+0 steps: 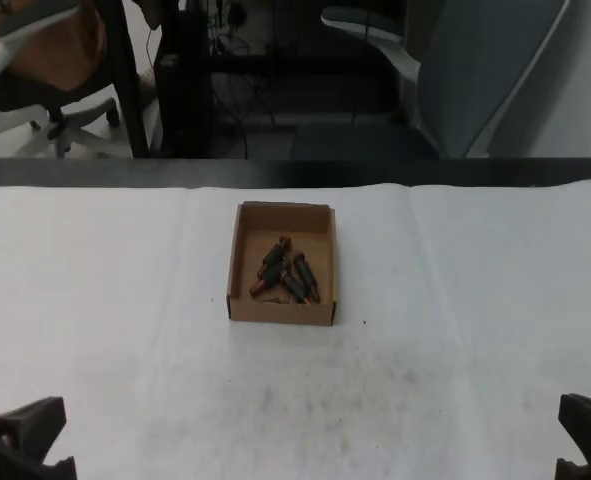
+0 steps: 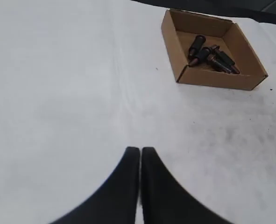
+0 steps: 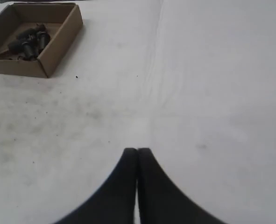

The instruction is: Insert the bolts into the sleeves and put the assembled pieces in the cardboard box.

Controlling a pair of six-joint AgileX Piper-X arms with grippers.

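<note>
white sheet (image 1: 125, 300) covers bench (image 1: 275, 171) (creased, grey smudges); office chair (image 1: 35, 90) behind at far left.

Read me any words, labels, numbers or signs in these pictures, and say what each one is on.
None can be read. The cardboard box has plain brown walls with no print, the white bench cover carries only dark specks and smudges, and the assembled pieces in the box are too small to show any marking.
</note>
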